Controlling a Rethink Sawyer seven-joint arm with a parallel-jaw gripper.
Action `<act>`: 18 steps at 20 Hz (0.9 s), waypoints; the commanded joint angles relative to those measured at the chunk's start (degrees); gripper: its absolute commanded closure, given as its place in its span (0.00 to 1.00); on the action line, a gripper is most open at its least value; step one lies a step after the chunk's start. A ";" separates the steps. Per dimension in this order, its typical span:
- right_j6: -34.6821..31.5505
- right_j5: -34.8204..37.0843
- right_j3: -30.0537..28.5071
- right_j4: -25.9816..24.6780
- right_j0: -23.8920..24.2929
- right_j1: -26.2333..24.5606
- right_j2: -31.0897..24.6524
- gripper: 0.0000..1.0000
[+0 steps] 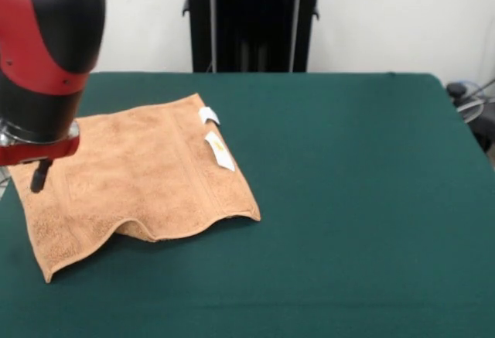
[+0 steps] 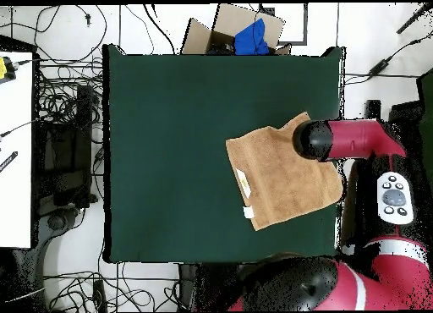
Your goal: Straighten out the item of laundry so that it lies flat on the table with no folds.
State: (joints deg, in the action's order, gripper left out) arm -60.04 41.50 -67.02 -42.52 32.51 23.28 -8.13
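Gripper (image 1: 36, 177): you are seeing only one dark fingertip poking out below the red-and-black arm head, hanging over the towel's (image 1: 139, 179) far-left corner in the front view; you cannot tell how far it is spread, or whether it is touching cloth. Towel is lying spread near the table's (image 1: 356, 199) edge, its near hem rippling upward, two white tags (image 1: 219, 151) showing along one side.

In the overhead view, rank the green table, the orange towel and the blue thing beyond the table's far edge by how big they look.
Largest to smallest:
1. table
2. towel
3. blue thing, partly hidden in a cardboard box, so its full size is unsure.
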 commanded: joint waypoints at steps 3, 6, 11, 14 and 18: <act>2.20 12.07 -6.47 0.01 -3.48 0.37 2.57 0.00; 2.75 12.19 -6.15 0.10 -2.89 -0.05 1.68 0.00; 5.24 14.03 -4.13 0.23 -2.14 -1.55 0.05 0.00; 6.96 14.16 -3.01 1.34 -0.62 -3.28 -2.01 0.00; 9.07 13.84 -4.23 5.93 4.50 -6.85 -6.11 0.00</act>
State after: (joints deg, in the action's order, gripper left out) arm -60.04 51.62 -67.55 -40.24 33.22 22.15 -7.39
